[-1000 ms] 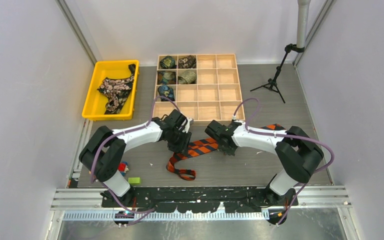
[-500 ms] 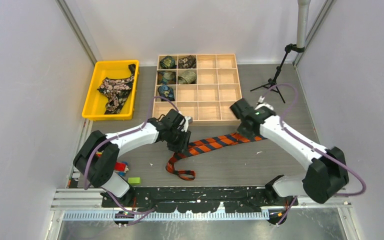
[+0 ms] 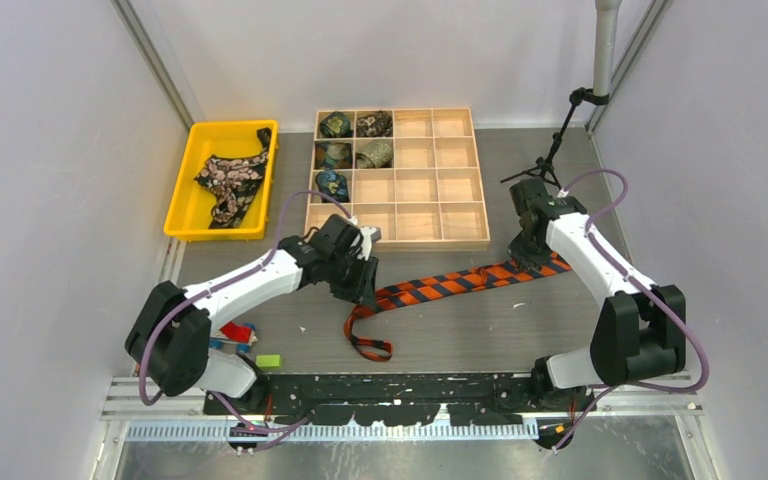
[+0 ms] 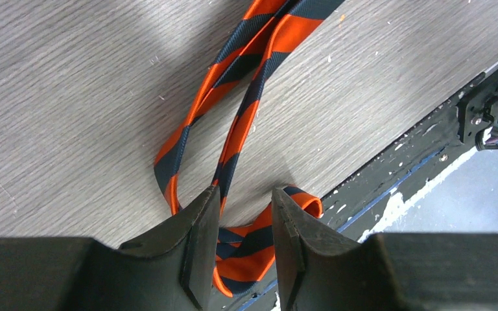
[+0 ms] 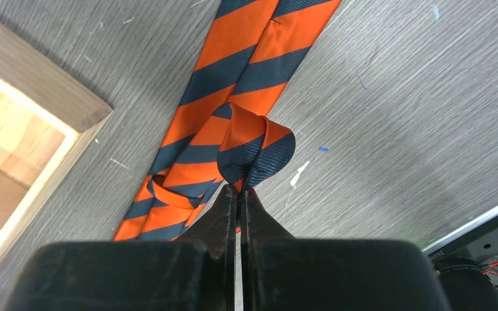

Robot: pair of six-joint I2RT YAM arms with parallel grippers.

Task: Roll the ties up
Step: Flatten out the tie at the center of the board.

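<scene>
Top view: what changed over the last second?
The right gripper, shut on the tie, swung right and away, pulling it out straighter across the table. The left gripper, open over the tie's other end, barely moved. The tray, box and rolled ties are unchanged.

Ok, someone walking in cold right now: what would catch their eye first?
The orange-and-navy striped fabric necktie, stretched across the grey table between the arms. The right claw is shut on a folded bit at its far right end, while the left claw sits open over the narrow looping end near the front. Next, the bright yellow plastic tray at back left, holding a black floral tie.
</scene>
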